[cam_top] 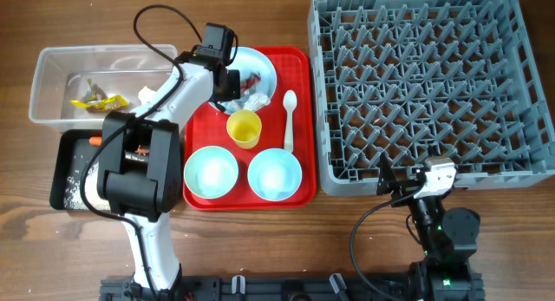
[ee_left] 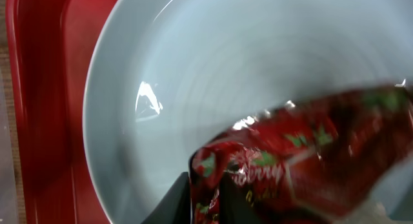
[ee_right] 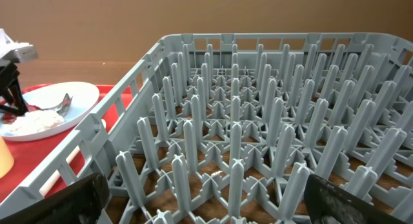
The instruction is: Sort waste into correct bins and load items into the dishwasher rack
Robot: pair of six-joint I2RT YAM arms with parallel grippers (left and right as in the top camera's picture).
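**Object in hand.** The red-white wrapper [ee_left: 303, 159] lies on the right part of the pale blue plate [cam_top: 264, 62], at the far end of the red tray [cam_top: 299, 193]. The left gripper [cam_top: 227, 82] hangs over it. One finger [ee_left: 169, 203] shows against the wrapper's left edge and the other shows in front of the foil. The jaws stand narrow with the wrapper between them.

**Procedure (judged).**
1. Confirm the foil is pinched, not merely brushed.
2. Raise it straight up until it clears the plate rim. The plate must not lift with it.
3. Carry it left to the clear tub [cam_top: 52, 62], which holds the yellow scrap [cam_top: 95, 100]. The black tray [cam_top: 62, 162] holds food waste: the carrot [cam_top: 95, 141] and rice grains [cam_top: 76, 193].
4. Release only when fully over the tub, since light foil may cling to a finger.
5. Avoid disturbing the tissue [cam_top: 257, 101] just beside the wrapper.

**Count.**
- Wrappers seen: two
- Tissues: two
- Plate: one
- Bowls [cam_top: 211, 173]: two, at the near end of the red tray
- Yellow cup [cam_top: 244, 127]: one
- Spoon [cam_top: 289, 119]: one
- Bins: two
- Rack [cam_top: 429, 84]: one, with no dishes in it

The right gripper [ee_right: 206, 201] rests at the rack's near edge, jaws wide and holding nothing.
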